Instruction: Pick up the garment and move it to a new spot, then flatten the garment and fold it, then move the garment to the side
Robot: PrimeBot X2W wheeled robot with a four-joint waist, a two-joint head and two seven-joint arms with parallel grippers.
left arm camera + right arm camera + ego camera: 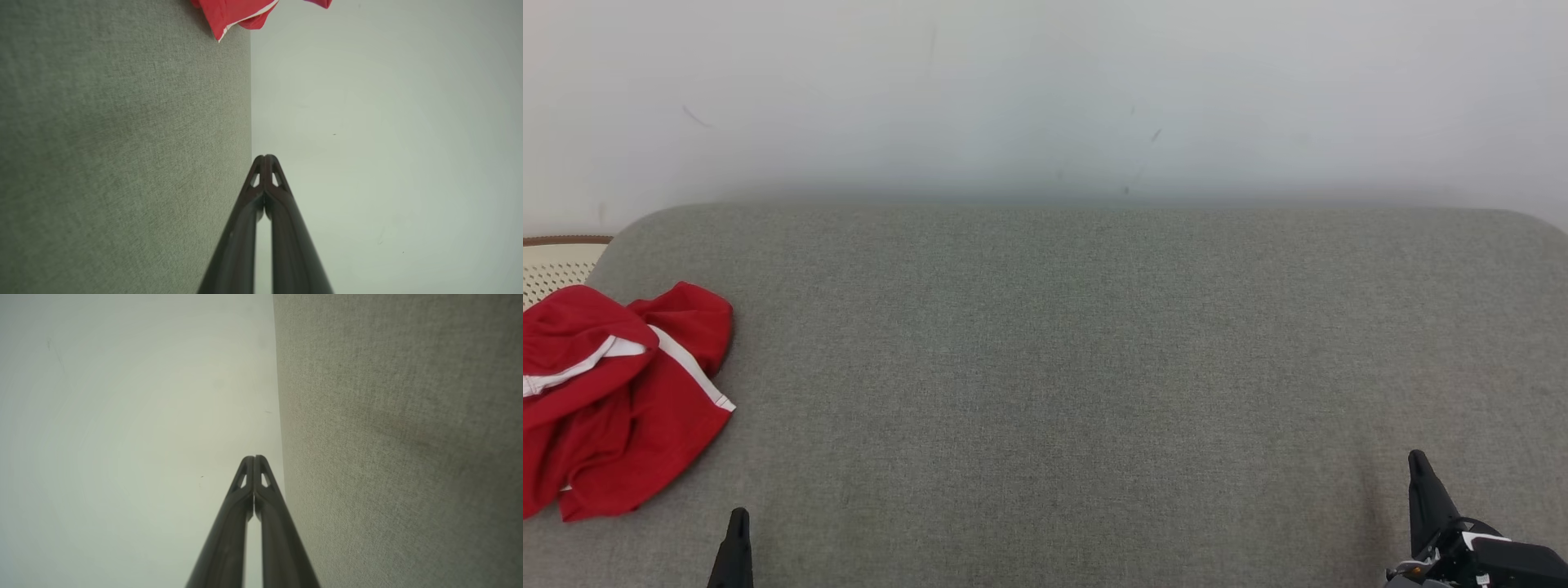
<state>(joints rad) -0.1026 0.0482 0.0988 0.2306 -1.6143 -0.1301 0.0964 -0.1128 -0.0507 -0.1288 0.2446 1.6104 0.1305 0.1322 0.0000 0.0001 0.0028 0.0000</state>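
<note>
Lying crumpled at the left edge of the grey padded surface (1094,367), the red garment (613,392) with white trim sits untouched. The left gripper (265,157) hovers near it and the right gripper (254,457) is well apart at near right. Both claws are pressed tight, holding nothing.

A wide padded surface (1062,367) covered in grey-green woven cloth lies flat, its two far corners rounded and its far edge running along a pale wall (1045,98). One thing lies on it: a red garment (613,392) with white trim, crumpled in a loose heap at the left end, close to the left edge. The remaining cloth looks smooth and even.
</note>
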